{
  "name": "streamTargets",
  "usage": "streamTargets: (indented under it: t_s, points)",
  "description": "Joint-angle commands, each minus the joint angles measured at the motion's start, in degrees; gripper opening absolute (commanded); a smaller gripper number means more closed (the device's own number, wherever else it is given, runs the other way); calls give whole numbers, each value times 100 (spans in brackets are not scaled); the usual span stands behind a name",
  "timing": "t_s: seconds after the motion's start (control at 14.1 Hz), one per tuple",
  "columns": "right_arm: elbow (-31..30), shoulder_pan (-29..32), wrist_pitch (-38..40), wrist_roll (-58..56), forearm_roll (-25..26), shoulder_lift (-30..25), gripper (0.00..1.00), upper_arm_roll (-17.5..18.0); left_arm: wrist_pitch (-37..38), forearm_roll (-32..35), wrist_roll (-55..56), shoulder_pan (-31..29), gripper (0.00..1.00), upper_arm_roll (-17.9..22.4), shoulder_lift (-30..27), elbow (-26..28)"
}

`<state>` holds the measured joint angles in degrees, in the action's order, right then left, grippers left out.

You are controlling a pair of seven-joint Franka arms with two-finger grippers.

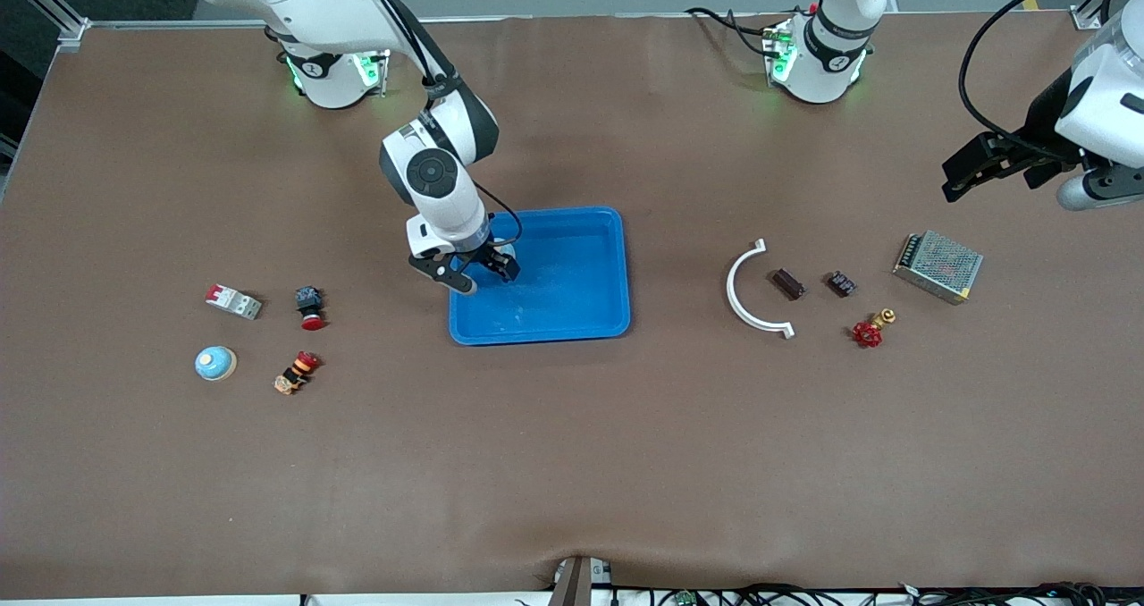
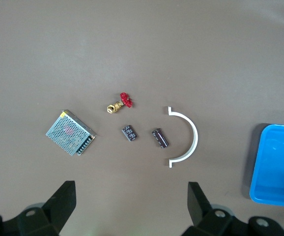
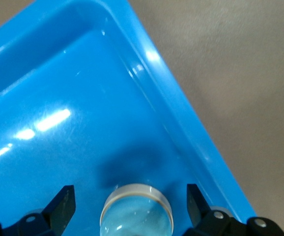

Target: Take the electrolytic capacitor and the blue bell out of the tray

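one blue tray [image 1: 572, 307] sits mid-counter [image 1: 572, 463]; in it one blue bell [image 3: 136, 211] beneath the right hand [image 1: 481, 275], fingers spread. two dark capacitors [image 1: 788, 283] lie under the left hand [image 2: 132, 206], also spread. no legible writing.

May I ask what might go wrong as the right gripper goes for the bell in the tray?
The blue bell sits close to the tray's raised rim, so one finger of the open right gripper may strike the wall and shove the tray. Its dome looks smooth and rounded, so it could slip out when squeezed.
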<state>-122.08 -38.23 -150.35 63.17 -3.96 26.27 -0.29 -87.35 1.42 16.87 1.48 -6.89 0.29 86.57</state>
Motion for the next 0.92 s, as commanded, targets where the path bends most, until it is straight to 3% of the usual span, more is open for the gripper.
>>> streamTargets:
  t_s: [0.0, 0.64, 0.71, 0.85]
  points:
    - [-18, -193, -56, 282, -52, 54, 100, -41, 77, -72, -44, -25, 100, 12, -116, 18]
    - [-9, -255, -91, 363, -52, 116, 100, -41, 192, -151, -211, -69, 100, -23, -3, -202]
    - [-9, -255, -83, 363, -61, 115, 93, -41, 201, -159, -220, -87, 100, -23, -3, -193]
    - [-1, -264, -83, 371, -61, 115, 25, -32, 201, -160, -237, -104, 100, -23, -2, -193]
